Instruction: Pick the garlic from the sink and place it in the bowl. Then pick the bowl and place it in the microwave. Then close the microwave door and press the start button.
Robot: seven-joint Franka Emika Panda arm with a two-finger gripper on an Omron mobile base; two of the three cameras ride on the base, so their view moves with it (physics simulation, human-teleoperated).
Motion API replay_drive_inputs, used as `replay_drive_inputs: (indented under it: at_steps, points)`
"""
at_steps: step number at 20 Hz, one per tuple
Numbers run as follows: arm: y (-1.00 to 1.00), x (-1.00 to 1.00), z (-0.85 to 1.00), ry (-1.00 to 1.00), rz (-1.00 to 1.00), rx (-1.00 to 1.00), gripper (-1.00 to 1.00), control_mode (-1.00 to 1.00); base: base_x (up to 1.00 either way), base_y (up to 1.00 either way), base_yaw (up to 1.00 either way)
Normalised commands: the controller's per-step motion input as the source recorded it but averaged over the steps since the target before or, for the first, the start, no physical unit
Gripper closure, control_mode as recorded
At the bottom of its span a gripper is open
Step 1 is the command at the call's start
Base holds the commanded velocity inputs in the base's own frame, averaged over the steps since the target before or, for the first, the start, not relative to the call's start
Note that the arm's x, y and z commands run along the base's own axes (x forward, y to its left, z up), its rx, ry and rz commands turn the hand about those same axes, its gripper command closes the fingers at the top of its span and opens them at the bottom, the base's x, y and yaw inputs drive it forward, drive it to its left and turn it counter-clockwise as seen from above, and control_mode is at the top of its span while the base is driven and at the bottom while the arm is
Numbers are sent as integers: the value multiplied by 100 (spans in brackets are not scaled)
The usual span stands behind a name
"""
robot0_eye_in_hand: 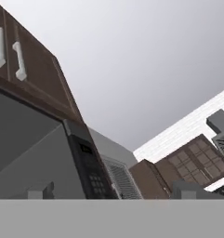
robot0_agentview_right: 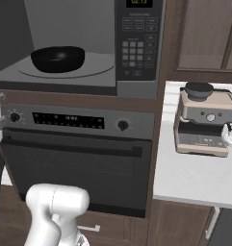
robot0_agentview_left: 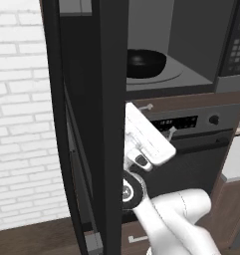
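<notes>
One wide glossy black bowl (robot0_agentview_right: pixel 58 58) sits inside the built-in black microwave (robot0_agentview_right: pixel 136 43), at 9 o'clock of its keypad | dark-framed glass microwave door (robot0_agentview_left: pixel 86 124) swung open | two-finger gripper (robot0_eye_in_hand: pixel 111 191) spread wide, holding nothing, angled up at ceiling

The microwave door (robot0_agentview_left: pixel 86 124) stands open, swung outward at the cavity's left edge, blocking approach from the left. The microwave (robot0_agentview_right: pixel 88 48) mouth is unobstructed from the front. Inside, the bowl (robot0_agentview_right: pixel 58 58) sits on the left of the turntable; floor to its right, toward the keypad (robot0_agentview_right: pixel 137 48), is bare.
</notes>
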Motion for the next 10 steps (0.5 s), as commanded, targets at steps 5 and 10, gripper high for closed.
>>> replay_drive_inputs:
  at_steps: [5,10]
  points:
    - [74,-1,-59,-8,6,-4,-100,-100,0,0,0]
    - [91,0,-65,0,8,0,-100,-100,0,0,0]
